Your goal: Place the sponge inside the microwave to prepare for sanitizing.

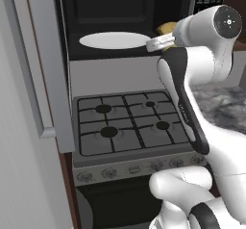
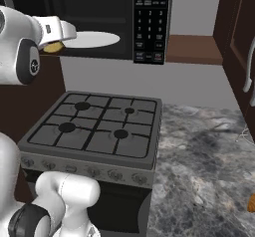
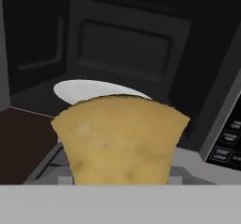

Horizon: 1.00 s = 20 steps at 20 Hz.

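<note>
At the far left, the microwave's door (image 1: 41,64) stands swung open toward you, so the way into the microwave (image 1: 110,16) is free. You are at the carry-in step: the sponge (image 3: 120,140) sits pinched in the gripper (image 3: 120,183), whose jaws are spread wide around its lower part, and it hangs at the mouth of the cavity, just right of the white turntable plate (image 1: 113,40) and above the grey stove (image 1: 132,122).

To do this well, push the sponge farther in and a little left, so it ends over the plate rather than on the front sill. Watch the right-hand frame and the button panel (image 2: 151,22); the sponge is soft and would drag on an edge. Lower until it nearly rests before you let go, I'd judge, or it may tumble out.

The left base view gives you the open door and the plate's full oval, with the sponge (image 1: 167,28) half hidden behind the wrist. The right base view shows the button panel and the marbled counter (image 2: 209,156) to the right. The hand view shows the cavity's back wall (image 3: 122,49) and how the sponge bulges above the jaws.
</note>
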### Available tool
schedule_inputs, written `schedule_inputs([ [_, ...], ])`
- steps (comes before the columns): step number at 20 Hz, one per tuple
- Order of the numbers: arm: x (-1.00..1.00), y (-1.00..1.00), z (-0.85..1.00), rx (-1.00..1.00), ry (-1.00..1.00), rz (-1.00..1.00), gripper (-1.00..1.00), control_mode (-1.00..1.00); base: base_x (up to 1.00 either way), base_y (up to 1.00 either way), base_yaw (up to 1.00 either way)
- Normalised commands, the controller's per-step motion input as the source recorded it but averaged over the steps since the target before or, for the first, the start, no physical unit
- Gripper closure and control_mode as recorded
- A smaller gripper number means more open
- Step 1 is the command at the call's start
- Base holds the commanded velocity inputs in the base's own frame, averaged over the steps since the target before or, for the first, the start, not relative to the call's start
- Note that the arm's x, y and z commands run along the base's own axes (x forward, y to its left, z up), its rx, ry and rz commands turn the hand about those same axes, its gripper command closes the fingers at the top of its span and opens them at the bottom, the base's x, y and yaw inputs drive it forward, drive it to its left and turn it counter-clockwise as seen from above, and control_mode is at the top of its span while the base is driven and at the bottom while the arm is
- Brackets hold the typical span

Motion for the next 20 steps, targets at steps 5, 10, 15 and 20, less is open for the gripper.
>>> schedule_inputs([
  [5,0.51,0.14,0.0,0.0,0.0,-0.03,1.0,-1.0,0.0,0.0,0.0],
  [10,0.53,0.03,-0.03,0.01,0.0,-0.02,1.0,-1.0,0.0,0.0,0.0],
  [15,0.63,0.07,-0.01,0.12,0.03,-0.01,1.0,-1.0,0.0,0.0,0.0],
  [20,0.47,0.27,-0.01,0.09,0.03,0.0,1.0,-1.0,0.0,0.0,0.0],
])
